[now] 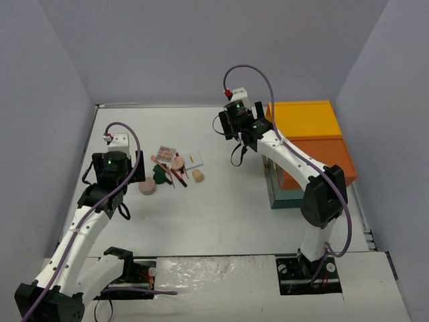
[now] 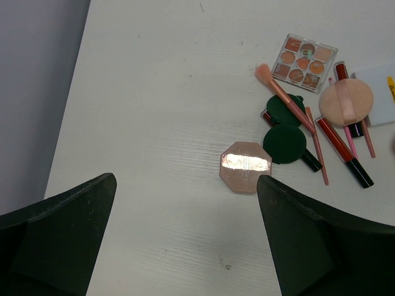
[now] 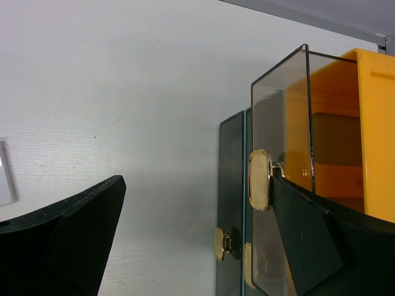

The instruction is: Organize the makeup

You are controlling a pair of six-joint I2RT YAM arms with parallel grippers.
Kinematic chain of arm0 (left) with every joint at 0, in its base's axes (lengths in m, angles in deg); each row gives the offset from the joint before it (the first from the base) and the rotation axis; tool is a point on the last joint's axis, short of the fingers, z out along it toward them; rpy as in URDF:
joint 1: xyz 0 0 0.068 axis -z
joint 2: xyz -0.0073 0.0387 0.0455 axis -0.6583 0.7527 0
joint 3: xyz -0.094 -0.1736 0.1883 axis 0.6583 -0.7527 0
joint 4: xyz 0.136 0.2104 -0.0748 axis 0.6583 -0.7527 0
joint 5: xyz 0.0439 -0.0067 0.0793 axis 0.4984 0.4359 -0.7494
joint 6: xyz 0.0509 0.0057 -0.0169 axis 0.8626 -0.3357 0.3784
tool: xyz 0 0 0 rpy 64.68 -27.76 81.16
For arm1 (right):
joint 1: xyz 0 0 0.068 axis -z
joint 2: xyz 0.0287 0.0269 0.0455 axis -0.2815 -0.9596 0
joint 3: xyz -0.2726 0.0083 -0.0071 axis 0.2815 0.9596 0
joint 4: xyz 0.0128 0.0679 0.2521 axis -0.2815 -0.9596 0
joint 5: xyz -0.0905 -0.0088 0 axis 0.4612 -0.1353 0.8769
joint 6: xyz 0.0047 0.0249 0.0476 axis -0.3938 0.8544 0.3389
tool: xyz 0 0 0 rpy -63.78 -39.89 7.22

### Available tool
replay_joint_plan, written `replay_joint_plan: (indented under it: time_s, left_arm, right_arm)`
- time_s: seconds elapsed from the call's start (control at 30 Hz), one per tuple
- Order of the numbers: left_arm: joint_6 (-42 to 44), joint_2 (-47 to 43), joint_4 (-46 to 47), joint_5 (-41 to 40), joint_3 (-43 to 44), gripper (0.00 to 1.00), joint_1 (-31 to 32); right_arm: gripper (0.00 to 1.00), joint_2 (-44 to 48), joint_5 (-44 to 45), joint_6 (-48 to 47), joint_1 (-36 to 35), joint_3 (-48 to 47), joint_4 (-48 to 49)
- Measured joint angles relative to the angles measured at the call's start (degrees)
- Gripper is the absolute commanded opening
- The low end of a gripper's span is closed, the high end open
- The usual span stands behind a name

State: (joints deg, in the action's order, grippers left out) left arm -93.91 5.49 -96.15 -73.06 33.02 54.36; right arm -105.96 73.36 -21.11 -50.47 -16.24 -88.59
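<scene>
The makeup lies in a cluster left of centre. It holds a pink-squared palette (image 1: 166, 152) (image 2: 303, 63), a dark green disc (image 1: 161, 176) (image 2: 284, 143), a peach round puff (image 2: 345, 102), red pencils (image 2: 344, 151), a pink brush (image 2: 285, 97) and a white card (image 1: 194, 159). A pink octagonal compact (image 1: 147, 187) (image 2: 245, 166) lies apart, nearest my left gripper (image 1: 129, 180) (image 2: 185, 185), which is open and empty above the table just short of it. My right gripper (image 1: 251, 129) (image 3: 197, 182) is open at the box's drawers, its right finger against a gold knob (image 3: 259, 180).
The large orange, yellow and teal box (image 1: 308, 134) stands at the right. Its clear-fronted upper drawer (image 3: 281, 123) is pulled out a little, with more gold knobs below it. A peach blob (image 1: 198, 176) lies right of the cluster. Grey walls close in the left, back and right.
</scene>
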Motion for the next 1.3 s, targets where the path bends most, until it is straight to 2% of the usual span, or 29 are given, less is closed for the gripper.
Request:
replay_joint_plan:
  time_s: [0.2, 0.53, 0.8, 1.07, 1.3]
  left_arm:
    - [0.0, 0.0, 0.0, 0.0, 0.0, 0.97, 0.0]
    - [0.0, 0.0, 0.0, -0.2, 0.0, 0.97, 0.0]
    - [0.0, 0.5, 0.0, -0.2, 0.0, 0.97, 0.0]
    - [0.0, 0.7, 0.0, -0.2, 0.0, 0.97, 0.0]
    - [0.0, 1.0, 0.0, -0.2, 0.0, 0.97, 0.0]
  right_arm:
    - [1.00, -0.2, -0.2, 0.3, -1.0, -1.7, -1.2]
    - [1.00, 0.1, 1.1, -0.8, -7.4, -9.2, -1.9]
    - [1.00, 1.8, 3.2, -0.1, -4.6, -8.0, -1.9]
    - [1.00, 3.8, -5.0, 4.1, 4.0, -2.1, -2.3]
    - [1.00, 3.7, -14.1, 4.6, 4.2, -1.5, -2.6]
